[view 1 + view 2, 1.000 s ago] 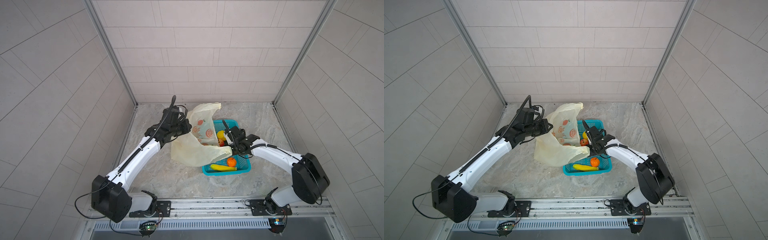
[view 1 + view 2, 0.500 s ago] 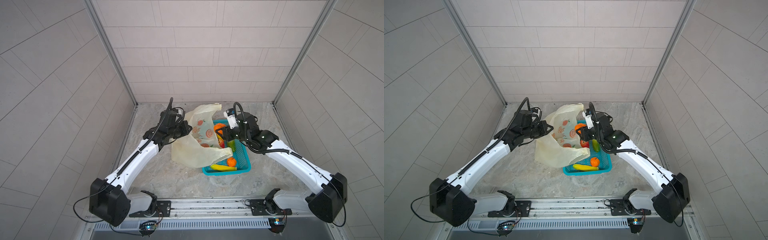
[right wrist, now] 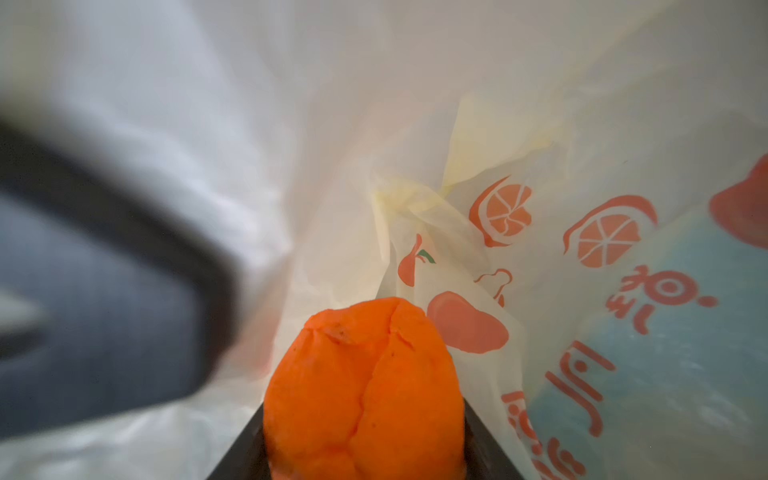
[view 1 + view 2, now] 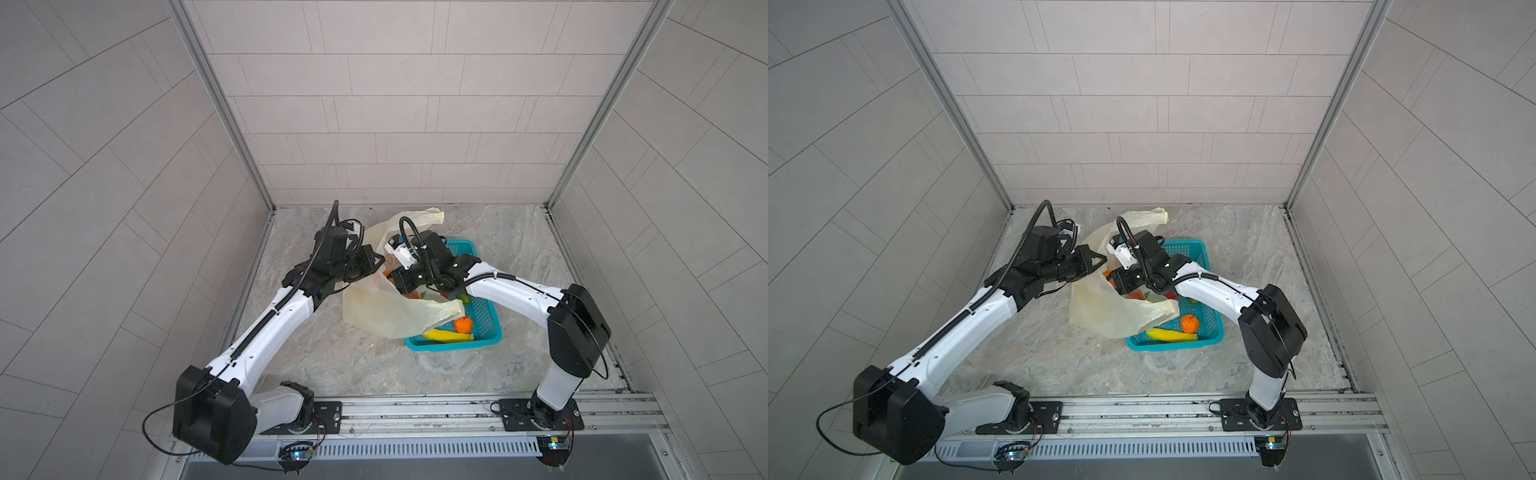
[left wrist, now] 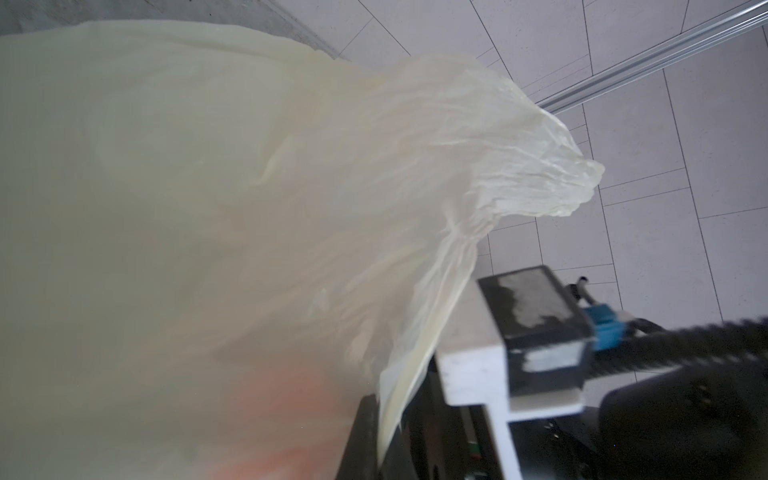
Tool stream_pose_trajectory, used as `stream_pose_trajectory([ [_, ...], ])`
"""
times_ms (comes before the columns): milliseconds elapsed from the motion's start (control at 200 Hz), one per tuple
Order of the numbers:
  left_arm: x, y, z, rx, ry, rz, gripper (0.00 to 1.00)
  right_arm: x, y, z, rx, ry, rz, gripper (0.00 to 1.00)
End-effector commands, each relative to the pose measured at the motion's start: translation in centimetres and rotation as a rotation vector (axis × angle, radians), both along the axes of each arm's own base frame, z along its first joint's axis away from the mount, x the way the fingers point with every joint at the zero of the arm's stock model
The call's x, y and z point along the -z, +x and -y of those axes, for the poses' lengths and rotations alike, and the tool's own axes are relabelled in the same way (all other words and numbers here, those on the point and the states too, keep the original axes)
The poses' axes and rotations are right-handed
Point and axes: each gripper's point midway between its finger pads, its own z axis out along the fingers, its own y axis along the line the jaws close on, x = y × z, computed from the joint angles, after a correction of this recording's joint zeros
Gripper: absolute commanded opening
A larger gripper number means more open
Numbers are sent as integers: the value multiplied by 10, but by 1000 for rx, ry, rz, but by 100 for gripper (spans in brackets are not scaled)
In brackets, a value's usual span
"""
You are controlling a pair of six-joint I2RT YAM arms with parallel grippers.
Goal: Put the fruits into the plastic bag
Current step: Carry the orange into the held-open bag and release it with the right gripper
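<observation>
Now right fingers [image 3: 245, 461] hold a tangerine [image 3: 363, 395] inside the plastic bag [image 3: 457, 124].

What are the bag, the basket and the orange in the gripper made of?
The bag looks like thin plastic film: cream, half see-through, crinkled. The basket seems stiff teal plastic, moulded with a grid of holes. The orange looks matt and cracked, perhaps foam or rubber; likely a toy.

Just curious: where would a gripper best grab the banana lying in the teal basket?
Probably across its middle, from straight above: the banana lies flat along the basket's near wall, the bag overhangs one end, a tangerine sits by the other.
</observation>
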Motion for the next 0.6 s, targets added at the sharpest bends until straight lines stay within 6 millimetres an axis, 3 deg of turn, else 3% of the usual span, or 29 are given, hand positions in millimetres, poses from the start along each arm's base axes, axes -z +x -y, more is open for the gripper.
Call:
stream_pose_trajectory([
  [0, -11, -1, -1, -2, -27, 38, 0, 1, -2, -12, -23, 37, -22, 44],
  [240, -11, 0, -1, -7, -36, 37, 0, 30, 0, 3, 37, -69, -47, 63],
  [596, -8, -2, -5, -17, -10, 30, 0, 23, 2, 16, 71, -94, 2, 80],
])
